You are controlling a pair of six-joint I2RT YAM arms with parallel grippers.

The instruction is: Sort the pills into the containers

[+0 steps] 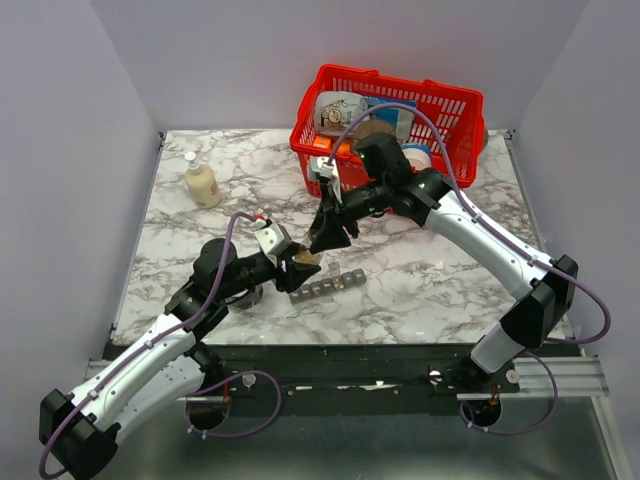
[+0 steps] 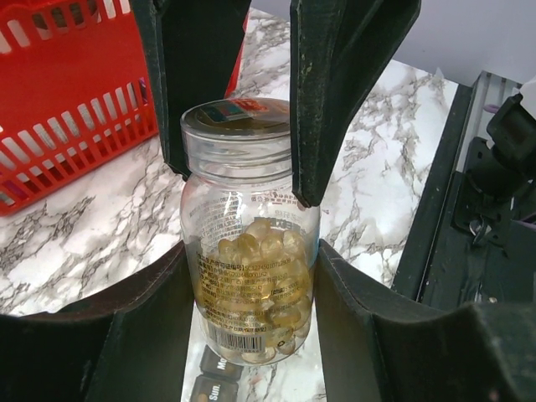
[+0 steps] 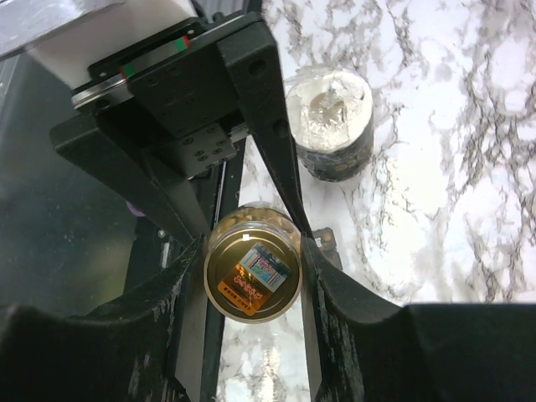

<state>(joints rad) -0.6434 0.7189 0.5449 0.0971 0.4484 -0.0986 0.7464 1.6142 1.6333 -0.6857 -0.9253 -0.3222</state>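
**Both pincers on one pill bottle above the organiser strip**

The narrow dark grey pill organiser strip [image 1: 327,285] lies on the white marble-patterned desk [image 1: 420,290], its row of small square compartments running at a slant. Just over its left end, a small clear plastic bottle [image 2: 251,243] is held upright. The tan-brown translucent pills [image 2: 260,280] fill roughly its lower half.

The left pincer [image 1: 298,262] is pinching the bottle's body from both sides. The right pincer [image 1: 328,238] reaches down from above, and its two dark fingers are pressed against opposite sides of the clear round cap [image 3: 251,276], which is on the bottle.

A dark round tub with a crinkled silvery top [image 3: 329,126] stands on the desk near the strip. A red mesh plastic basket [image 1: 465,130] sits well behind the strip, and a cream pump bottle [image 1: 201,184] stands well apart to its far left
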